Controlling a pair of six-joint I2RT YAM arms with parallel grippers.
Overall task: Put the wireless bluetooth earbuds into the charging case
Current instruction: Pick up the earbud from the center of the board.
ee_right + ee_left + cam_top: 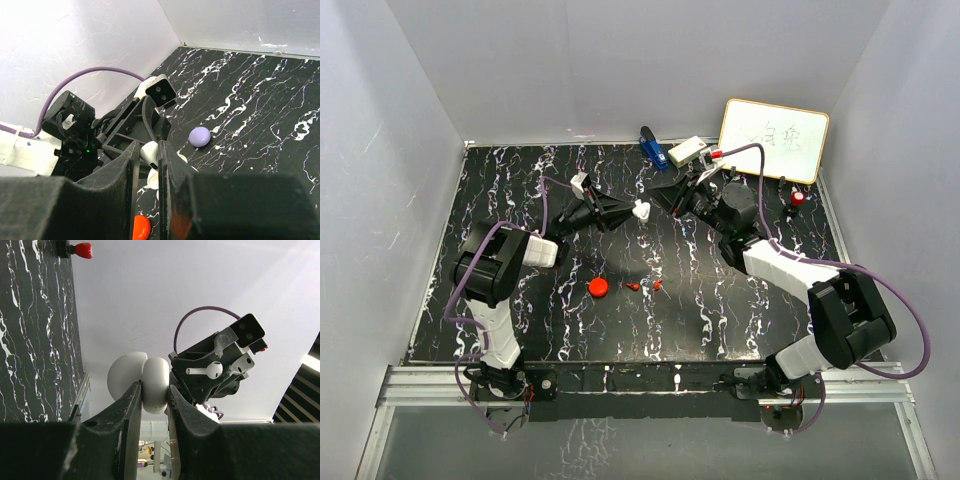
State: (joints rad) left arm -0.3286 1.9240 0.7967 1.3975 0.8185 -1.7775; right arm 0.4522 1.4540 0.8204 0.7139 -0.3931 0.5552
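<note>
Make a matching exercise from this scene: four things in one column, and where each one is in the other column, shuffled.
Things:
1. white case
2. white earbud
3. red round case
4. whiteboard

Places:
A. standing at the far right corner
B. clamped in the left gripper
C. lying on the table
D. pinched in the right gripper

Pairs: 1-B, 2-D, 3-C, 4-A

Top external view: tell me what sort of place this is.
Probably a robot lab test cell: plain white walls enclose a black marble-patterned tabletop, a left robot arm and right robot arm are bolted at its near edge, and a wood-framed whiteboard leans at the back.
</note>
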